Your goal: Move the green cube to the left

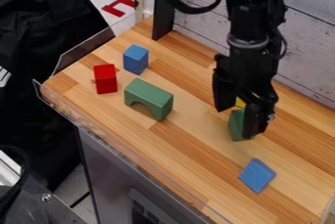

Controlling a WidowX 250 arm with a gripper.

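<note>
Green block (236,129) on wooden counter (186,142), black tool (237,122) over it, fingers apart

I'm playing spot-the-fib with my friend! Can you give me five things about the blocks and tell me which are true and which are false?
1. The red block is left of the green arch in the picture. True.
2. The gripper is right by the red block. False: it is at the green cube.
3. A bit of something yellow peeks out by the gripper. True.
4. The blue blocks touch each other. False: one is near the red block, the other is far from it, low in the picture.
5. The arch has a curved gap underneath. True.
</note>
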